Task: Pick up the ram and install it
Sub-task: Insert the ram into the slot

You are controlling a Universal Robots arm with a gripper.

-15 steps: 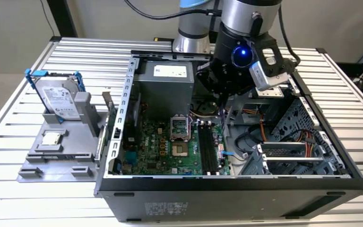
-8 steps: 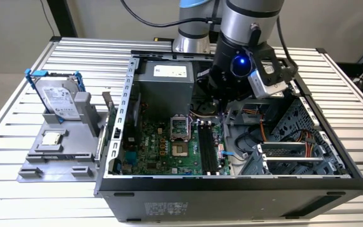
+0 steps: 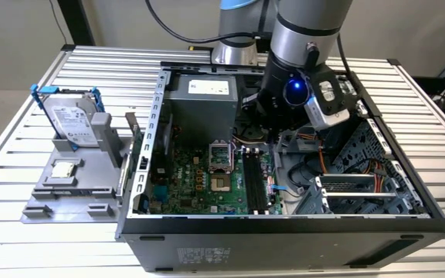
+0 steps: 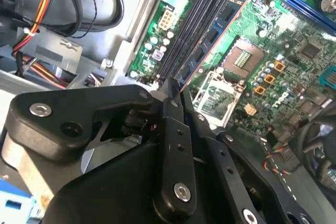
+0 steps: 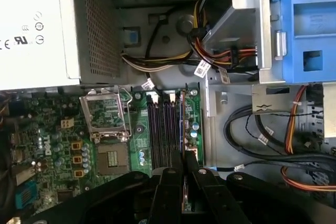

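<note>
The ram (image 4: 212, 38) is a dark blue-green stick with black chips. It stands on edge along one of the black memory slots (image 5: 157, 132) of the green motherboard (image 4: 294, 61). In both wrist views my gripper (image 4: 175, 88) is shut on the middle of the ram (image 5: 183, 124), one black finger (image 5: 169, 182) on each flat side. In the exterior view the gripper (image 3: 273, 139) reaches down into the open computer case (image 3: 284, 223), just above the slots (image 3: 255, 179); the stick itself is hard to make out there.
A silver hard drive in a blue bracket (image 3: 72, 119) and a small square processor chip (image 3: 64, 169) sit on a grey fixture at the exterior view's left. Inside the case are the power supply (image 3: 199, 104), the processor socket (image 3: 221, 156), cable bundles (image 5: 220, 59) and a drive cage (image 3: 361, 191).
</note>
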